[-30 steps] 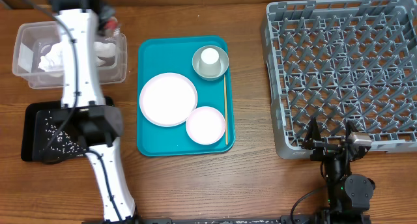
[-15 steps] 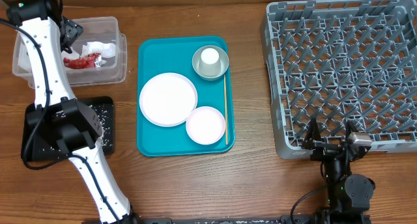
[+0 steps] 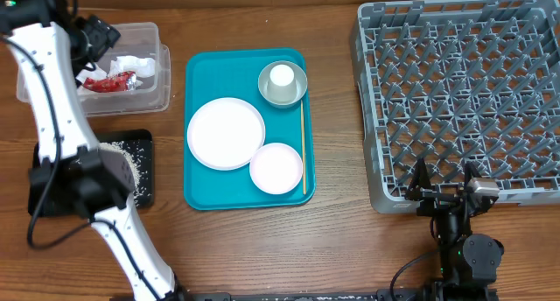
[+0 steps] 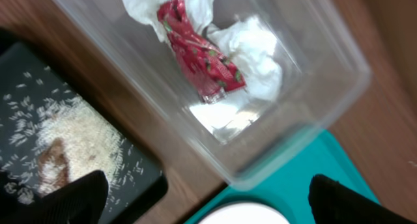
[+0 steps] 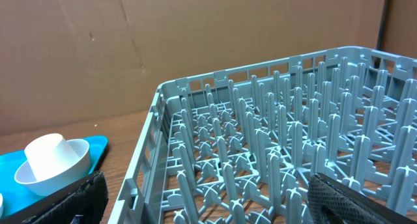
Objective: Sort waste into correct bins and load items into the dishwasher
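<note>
- left gripper (image 4: 207, 203) hovers over the clear tub (image 3: 150, 84), jaws spread wide, holding nothing
- clear tub far left: red wrapper (image 4: 199, 55) lies on crumpled white napkins (image 4: 255, 55)
- black tray (image 3: 142, 180) just near of the tub: rice grains (image 4: 78, 136) heaped, brown lump (image 4: 53, 162) among them
- teal tray (image 3: 201, 194) centre: large white plate (image 3: 226, 133), smaller dish (image 3: 276, 168) at its near right, grey bowl (image 3: 266, 91) far right with white cup (image 3: 280, 75) inside, wooden stick (image 3: 303, 148) along right edge
- dish rack (image 3: 455, 91) right; right gripper (image 3: 444, 184) at its near edge, jaws apart, empty
</note>
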